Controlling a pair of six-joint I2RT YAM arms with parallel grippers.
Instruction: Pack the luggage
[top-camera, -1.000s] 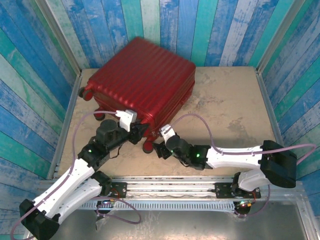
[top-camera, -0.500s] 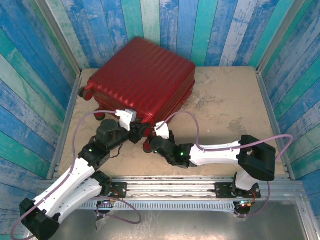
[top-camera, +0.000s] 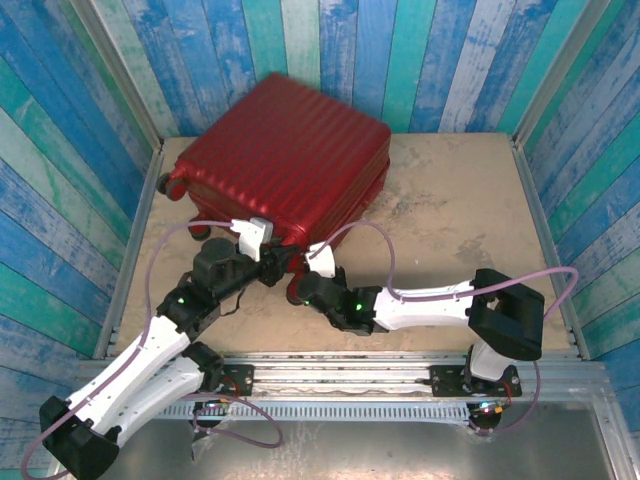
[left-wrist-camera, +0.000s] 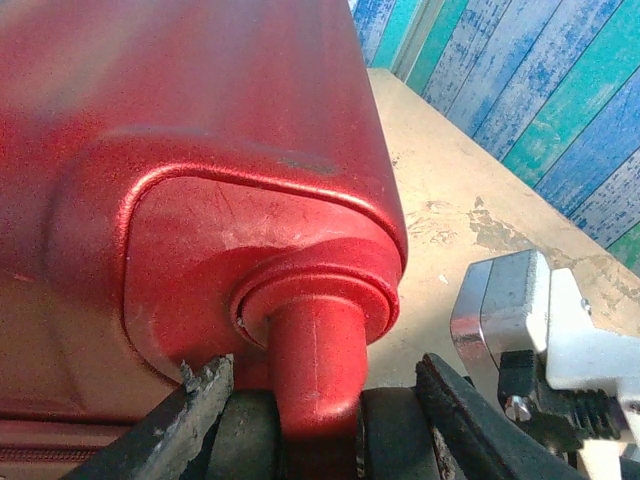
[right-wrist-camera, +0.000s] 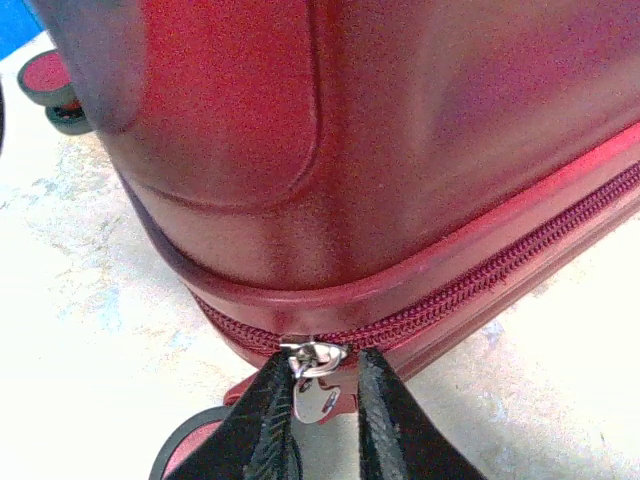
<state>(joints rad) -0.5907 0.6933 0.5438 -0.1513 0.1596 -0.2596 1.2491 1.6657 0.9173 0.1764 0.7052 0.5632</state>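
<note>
The luggage (top-camera: 285, 165) is a dark-red ribbed hard-shell suitcase lying closed at the back left of the table. My left gripper (top-camera: 275, 262) is at its near corner. In the left wrist view the luggage (left-wrist-camera: 200, 150) fills the left and middle of the frame and my left gripper (left-wrist-camera: 320, 375) is shut on a red stem. My right gripper (top-camera: 303, 275) is beside it at the same corner. In the right wrist view my right gripper (right-wrist-camera: 328, 365) has its jaws drawn narrow around the silver zipper pull (right-wrist-camera: 318, 385) on the luggage (right-wrist-camera: 400, 130) zipper (right-wrist-camera: 480, 290).
Blue and green striped walls (top-camera: 420, 60) close in the table on three sides. Bare beige tabletop (top-camera: 450, 210) lies right of the suitcase. A metal rail (top-camera: 340, 365) runs along the near edge. Another suitcase wheel (right-wrist-camera: 45, 80) shows at top left of the right wrist view.
My right arm has reached left to the suitcase's near corner and its jaws have narrowed around the zipper pull. The left gripper and the suitcase have not moved.
</note>
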